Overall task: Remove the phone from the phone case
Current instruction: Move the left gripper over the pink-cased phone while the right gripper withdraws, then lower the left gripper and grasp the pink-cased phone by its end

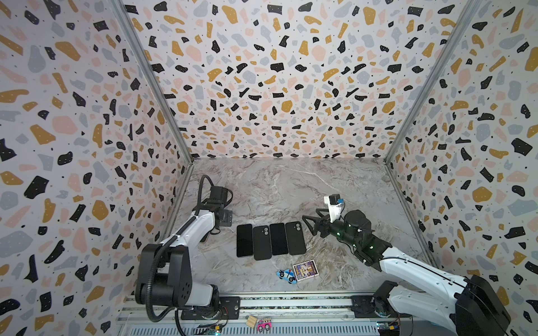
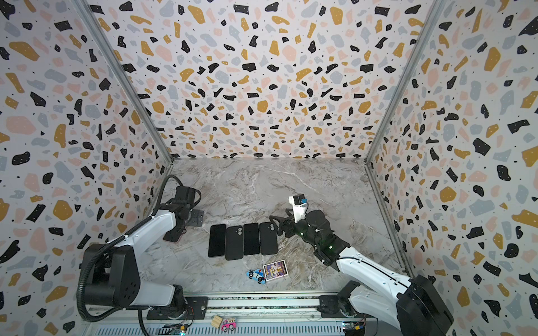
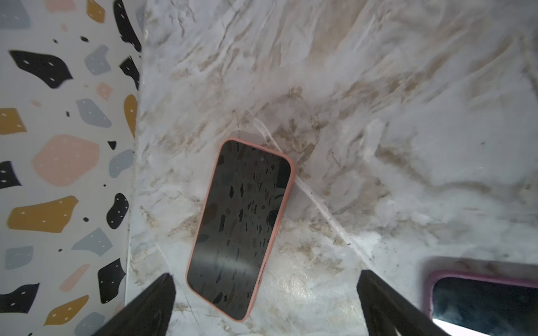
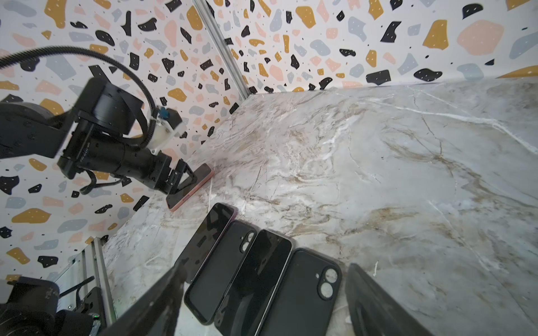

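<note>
- Left arm [image 1: 192, 227] rises from its base at 7 o'clock of the table [image 1: 291, 186] and reaches toward 1 o'clock. Its wrist is bent so the claw points down at the tabletop.
- Left gripper [image 3: 266, 277] is released, jaws spread wide and holding nothing. The phone's near end lies between the fingers [image 3: 151, 302], closer to one of them. Neither finger touches it.
- Right arm [image 1: 407, 261] stretches from its base at 5 o'clock toward 10 o'clock, forearm low over the table.
- Right gripper [image 1: 310, 225] points toward 9 o'clock. It is released and empty, just beside the 3 o'clock end of the row [image 1: 270, 240].
- Phone [image 3: 241, 227] lies flat and screen up in its pink case [image 3: 286, 186], close to the left wall and at 9 o'clock of the row.
- In both top views the left arm hides most of the phone; only a corner shows [image 2: 173, 238].
- Its long axis runs nearly parallel to the wall's foot, about 1 to 7 o'clock in a top view.
- The row is four dark slabs side by side, long axes about 12 to 6: screens and black cases in turn.
- A toy car [image 1: 286, 275] and a card [image 1: 304, 270] sit at 6 o'clock of the row.
</note>
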{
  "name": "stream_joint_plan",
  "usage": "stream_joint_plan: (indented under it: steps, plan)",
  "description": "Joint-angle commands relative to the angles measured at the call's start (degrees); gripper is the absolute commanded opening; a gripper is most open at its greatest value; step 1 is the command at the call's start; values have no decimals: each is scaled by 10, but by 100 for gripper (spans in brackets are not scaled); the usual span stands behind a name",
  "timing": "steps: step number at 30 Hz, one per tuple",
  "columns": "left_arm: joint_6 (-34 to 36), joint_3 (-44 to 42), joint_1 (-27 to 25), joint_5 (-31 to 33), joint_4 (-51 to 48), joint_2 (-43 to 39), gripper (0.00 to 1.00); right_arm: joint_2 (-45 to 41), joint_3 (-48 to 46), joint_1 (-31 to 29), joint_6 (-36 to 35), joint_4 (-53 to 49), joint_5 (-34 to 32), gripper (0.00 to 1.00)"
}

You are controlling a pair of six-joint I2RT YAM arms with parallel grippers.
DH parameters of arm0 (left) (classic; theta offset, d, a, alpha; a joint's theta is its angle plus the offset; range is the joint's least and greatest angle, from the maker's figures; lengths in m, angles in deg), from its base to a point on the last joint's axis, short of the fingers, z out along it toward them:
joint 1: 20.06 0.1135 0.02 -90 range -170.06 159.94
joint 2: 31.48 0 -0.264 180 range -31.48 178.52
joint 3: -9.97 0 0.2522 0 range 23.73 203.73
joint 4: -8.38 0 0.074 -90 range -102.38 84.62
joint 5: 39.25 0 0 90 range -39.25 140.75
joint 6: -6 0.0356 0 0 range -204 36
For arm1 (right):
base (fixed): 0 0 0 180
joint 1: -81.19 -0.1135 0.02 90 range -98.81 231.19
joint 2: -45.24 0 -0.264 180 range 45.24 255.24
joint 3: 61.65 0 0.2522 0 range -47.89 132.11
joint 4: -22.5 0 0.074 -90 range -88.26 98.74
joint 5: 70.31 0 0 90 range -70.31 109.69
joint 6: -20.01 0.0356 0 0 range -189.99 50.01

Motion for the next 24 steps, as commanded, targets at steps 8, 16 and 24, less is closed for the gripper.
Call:
stream_joint_plan:
  steps: [8,16,24]
  plan:
    - [16,33,63,-70,-2,56,100,16,-7,23,27,55,62,87]
    - [11,33,64,25,12,99,100,14,-8,34,26,52,67,87]
    - [13,38,74,31,22,119,100,32,-12,40,36,67,76,87]
